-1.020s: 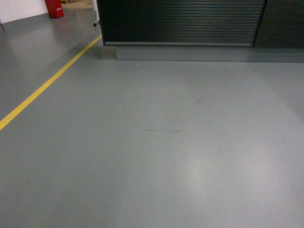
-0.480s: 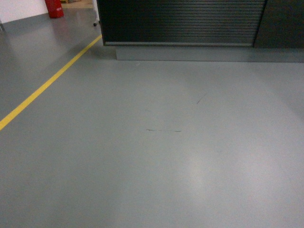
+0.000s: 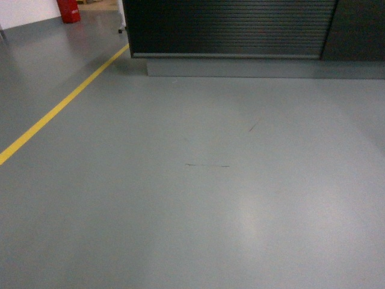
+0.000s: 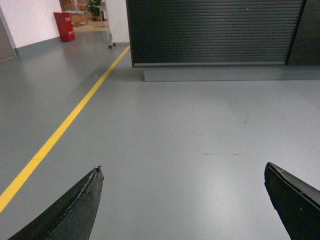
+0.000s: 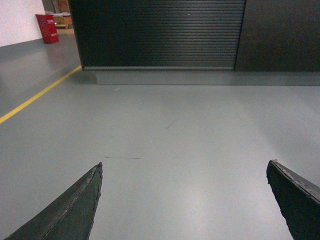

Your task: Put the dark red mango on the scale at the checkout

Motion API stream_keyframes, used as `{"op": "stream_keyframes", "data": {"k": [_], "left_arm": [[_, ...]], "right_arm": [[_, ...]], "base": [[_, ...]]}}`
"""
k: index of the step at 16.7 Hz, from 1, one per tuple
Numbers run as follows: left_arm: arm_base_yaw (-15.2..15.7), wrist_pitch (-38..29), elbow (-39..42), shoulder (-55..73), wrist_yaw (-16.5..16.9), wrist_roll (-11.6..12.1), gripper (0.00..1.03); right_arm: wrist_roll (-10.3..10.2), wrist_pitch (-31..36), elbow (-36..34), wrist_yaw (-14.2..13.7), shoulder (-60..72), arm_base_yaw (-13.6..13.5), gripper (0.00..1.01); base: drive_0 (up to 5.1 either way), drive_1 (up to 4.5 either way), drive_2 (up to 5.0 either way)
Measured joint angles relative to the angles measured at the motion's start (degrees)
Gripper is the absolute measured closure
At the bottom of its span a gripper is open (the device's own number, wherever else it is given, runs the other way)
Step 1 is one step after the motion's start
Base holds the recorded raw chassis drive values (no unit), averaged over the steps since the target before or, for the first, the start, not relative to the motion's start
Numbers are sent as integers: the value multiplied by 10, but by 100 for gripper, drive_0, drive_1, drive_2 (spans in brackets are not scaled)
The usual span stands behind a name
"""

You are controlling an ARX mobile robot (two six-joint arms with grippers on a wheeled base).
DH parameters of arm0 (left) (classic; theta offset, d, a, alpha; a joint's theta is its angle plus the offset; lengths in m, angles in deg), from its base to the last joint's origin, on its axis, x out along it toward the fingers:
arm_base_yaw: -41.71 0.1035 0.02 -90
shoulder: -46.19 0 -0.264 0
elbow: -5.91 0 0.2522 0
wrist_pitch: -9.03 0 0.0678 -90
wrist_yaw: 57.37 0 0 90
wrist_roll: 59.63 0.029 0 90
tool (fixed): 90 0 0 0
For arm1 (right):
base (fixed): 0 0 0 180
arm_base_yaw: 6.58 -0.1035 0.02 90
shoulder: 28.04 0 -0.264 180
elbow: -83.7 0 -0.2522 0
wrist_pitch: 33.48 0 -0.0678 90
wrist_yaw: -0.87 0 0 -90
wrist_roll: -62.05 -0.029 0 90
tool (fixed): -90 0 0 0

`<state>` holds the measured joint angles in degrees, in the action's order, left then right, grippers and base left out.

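The checkout (image 3: 231, 30) stands ahead at the far end of the floor, showing its dark ribbed slat front and grey base; its top is out of view. It also fills the back of the left wrist view as the checkout (image 4: 215, 32) and of the right wrist view as the checkout (image 5: 160, 35). The dark red mango and the scale are out of view. My left gripper (image 4: 184, 167) is open over bare floor, nothing between its dark fingers. My right gripper (image 5: 185, 164) is open too, with nothing in it. Neither gripper shows in the head view.
A yellow floor line (image 3: 60, 108) runs diagonally from the counter's left corner toward the near left. A red bin (image 3: 70, 11) stands at the far left by a white wall. Grey floor (image 3: 210, 198) with a thin dark scuff (image 3: 207, 165) lies between me and the counter.
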<state>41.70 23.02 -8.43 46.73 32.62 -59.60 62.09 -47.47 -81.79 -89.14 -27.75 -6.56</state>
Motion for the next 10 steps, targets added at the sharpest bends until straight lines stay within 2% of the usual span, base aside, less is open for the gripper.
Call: {"op": "stream_keyframes", "data": {"k": [10], "left_arm": [[0, -1, 0, 0, 0, 0, 5]], "right_arm": [[0, 0, 0, 0, 0, 0, 3]], "base": [[-7, 408, -421]]}}
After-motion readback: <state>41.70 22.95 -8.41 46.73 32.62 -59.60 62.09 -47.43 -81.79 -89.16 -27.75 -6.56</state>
